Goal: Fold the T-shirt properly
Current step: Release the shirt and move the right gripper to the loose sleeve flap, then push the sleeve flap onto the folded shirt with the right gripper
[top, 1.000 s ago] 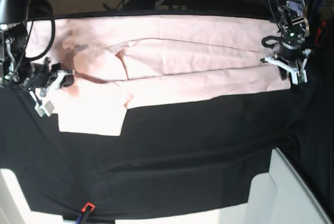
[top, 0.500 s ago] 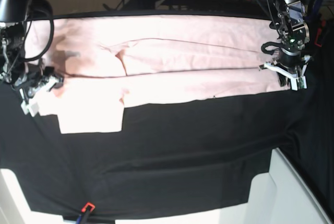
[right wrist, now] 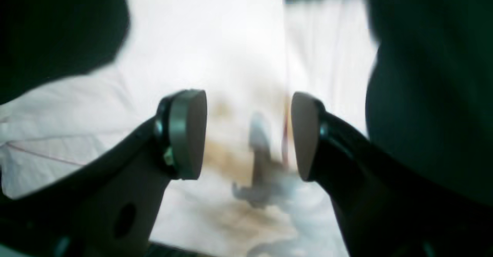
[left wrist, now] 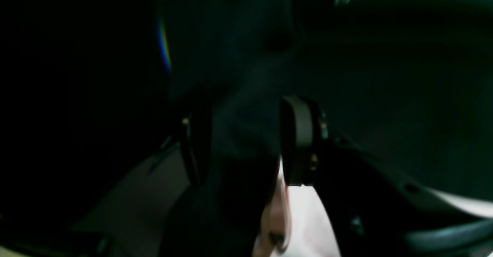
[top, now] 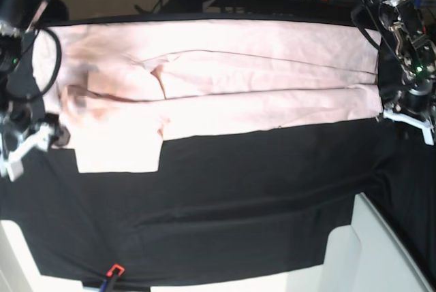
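While the large pale pink cotton T-shirt (top: 225, 84) lies flat as a wide folded band along the far half of the black-clothed worktop (top: 238, 203), both claws stand off its ends. At the left-hand end of the base view, the right claw (right wrist: 248, 135) is released, pads apart above the pink fabric with nothing between them. At the opposite end, the left claw (left wrist: 246, 141) is likewise released over dark cloth, beside the shirt's edge.

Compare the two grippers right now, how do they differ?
The left gripper hangs over black cloth, just past the T-shirt edge; the right gripper hangs above the shirt's pink fabric. The left view is dark, the right bright. Both are open and hold nothing.
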`<state>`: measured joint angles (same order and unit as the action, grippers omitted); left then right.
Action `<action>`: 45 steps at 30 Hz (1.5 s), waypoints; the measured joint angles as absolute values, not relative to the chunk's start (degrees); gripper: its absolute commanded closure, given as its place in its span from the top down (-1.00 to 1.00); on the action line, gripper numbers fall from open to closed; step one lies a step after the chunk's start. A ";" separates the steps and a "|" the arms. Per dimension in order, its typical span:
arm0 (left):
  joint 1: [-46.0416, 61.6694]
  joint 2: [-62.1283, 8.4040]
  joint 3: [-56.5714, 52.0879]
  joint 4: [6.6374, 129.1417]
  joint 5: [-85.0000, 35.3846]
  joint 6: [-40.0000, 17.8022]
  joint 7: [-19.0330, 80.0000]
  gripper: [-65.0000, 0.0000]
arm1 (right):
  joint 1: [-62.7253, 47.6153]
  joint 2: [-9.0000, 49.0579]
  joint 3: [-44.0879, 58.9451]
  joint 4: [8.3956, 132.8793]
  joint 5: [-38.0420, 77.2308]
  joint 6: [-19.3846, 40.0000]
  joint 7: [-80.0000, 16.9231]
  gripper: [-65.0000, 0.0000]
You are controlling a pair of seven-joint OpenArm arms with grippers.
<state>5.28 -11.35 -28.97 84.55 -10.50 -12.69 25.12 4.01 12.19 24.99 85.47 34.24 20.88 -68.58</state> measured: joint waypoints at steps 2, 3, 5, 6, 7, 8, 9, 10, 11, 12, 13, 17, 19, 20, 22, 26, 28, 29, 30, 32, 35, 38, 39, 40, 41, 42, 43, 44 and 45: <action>5.02 -11.07 -28.82 85.27 -10.76 -13.04 26.20 -0.11 | 8.97 14.35 21.28 79.31 34.59 21.21 -67.64 0.06; 5.08 -10.76 -28.75 85.23 -10.79 -13.13 26.52 -0.11 | 11.55 15.27 19.31 75.29 34.57 21.06 -66.08 0.06; 5.85 -9.54 -28.99 85.10 -10.76 -13.08 26.55 -0.11 | 16.34 16.67 15.09 66.57 34.70 21.45 -61.23 0.06; 6.20 -8.62 -29.41 85.08 -10.52 -12.88 26.59 -0.11 | 18.09 17.43 12.62 62.24 34.85 21.43 -58.41 0.06; 6.92 -8.05 -29.36 85.08 -10.57 -12.51 26.61 -0.11 | 19.90 18.31 10.26 57.89 35.00 21.47 -55.99 0.07; 7.81 -7.97 -29.17 85.08 -10.79 -13.26 26.79 -0.11 | 21.74 19.25 7.75 53.49 34.70 21.39 -53.58 0.12; 8.49 -8.01 -29.17 85.12 -10.96 -13.54 26.98 -0.11 | 23.53 20.03 5.02 49.10 34.46 21.26 -51.40 0.22; 8.93 -7.99 -29.23 85.12 -10.90 -13.30 26.92 -0.11 | 25.10 20.78 2.74 45.34 34.44 21.30 -49.54 0.33; 9.26 -8.08 -29.43 85.12 -10.74 -13.30 26.98 -0.11 | 26.52 21.26 0.99 42.15 34.35 21.12 -47.64 0.42; 9.54 -8.27 -29.47 85.12 -10.72 -13.19 26.94 -0.11 | 27.88 21.41 -0.47 38.81 34.57 21.17 -45.15 0.45; 9.69 -8.34 -29.52 85.12 -10.79 -13.13 26.94 -0.11 | 29.12 21.43 -1.61 35.88 34.61 21.10 -42.89 0.45; 9.80 -8.21 -31.07 85.14 -11.07 -13.54 26.68 -0.11 | 31.75 20.82 -3.03 26.96 34.87 21.52 -36.51 0.46; 10.04 -8.14 -33.10 85.14 -10.98 -13.32 26.68 -0.11 | 32.03 21.10 -3.03 23.22 34.52 21.28 -34.85 0.46; 10.24 -8.16 -33.74 85.14 -10.92 -13.28 26.72 -0.11 | 31.88 21.17 -3.03 22.17 34.52 21.10 -33.87 0.46; 10.41 -8.16 -34.13 85.14 -10.74 -12.43 26.74 -0.11 | 31.38 21.19 -3.03 21.56 34.70 21.28 -31.97 0.46; 10.48 -8.12 -33.91 85.14 -10.83 -13.23 26.70 -0.11 | 31.59 20.64 -4.49 21.56 34.63 22.55 -31.75 0.44; 10.50 -8.14 -33.95 85.14 -10.79 -13.13 26.74 -0.11 | 31.62 20.80 -7.64 21.56 34.68 25.02 -31.46 0.44; 10.52 -8.14 -33.98 85.14 -10.79 -13.10 26.74 -0.11 | 31.90 20.67 -9.19 21.58 34.63 25.10 -31.31 0.44; 10.52 -8.14 -33.98 85.14 -10.79 -13.13 26.74 -0.11 | 32.05 20.36 -10.04 21.58 34.54 25.23 -31.31 0.44; 10.50 -8.08 -33.95 85.14 -10.81 -13.13 26.70 -0.11 | 32.23 19.29 -10.33 21.61 34.57 25.52 -31.00 0.44; 10.52 -8.10 -33.87 85.14 -10.79 -13.13 26.74 -0.11 | 32.23 18.37 -10.72 21.63 34.74 25.71 -30.65 0.29; 10.50 -8.10 -33.87 85.14 -10.79 -13.13 26.70 -0.11 | 32.16 18.06 -10.81 21.61 34.74 25.69 -31.07 -0.25; 10.50 -8.05 -33.85 85.14 -10.81 -13.15 26.72 -0.11 | 32.05 18.04 -10.81 21.61 34.81 25.69 -31.22 -0.50; 10.50 -7.99 -33.85 85.14 -10.81 -13.13 26.74 -0.11 | 31.99 18.00 -10.81 21.61 34.54 25.71 -31.64 -0.75; 10.50 -7.97 -33.85 85.14 -10.79 -13.13 26.74 -0.11 | 31.88 17.89 -10.81 21.61 34.54 25.67 -31.79 -0.96; 10.52 -7.99 -33.87 85.14 -10.79 -13.13 26.72 -0.11 | 31.77 17.87 -10.81 21.58 34.54 25.69 -31.83 -1.00; 10.52 -8.01 -33.87 85.14 -10.79 -13.13 26.74 -0.11 | 31.73 17.78 -10.81 21.61 34.54 25.74 -31.83 -0.97; 10.50 -7.99 -33.87 85.14 -10.79 -13.13 26.74 -0.11 | 31.73 17.76 -10.81 21.87 34.52 25.71 -31.88 -0.96; 10.50 -7.99 -33.87 85.14 -10.81 -13.13 26.72 -0.11 | 31.48 17.78 -10.81 22.94 34.44 25.67 -32.34 -1.00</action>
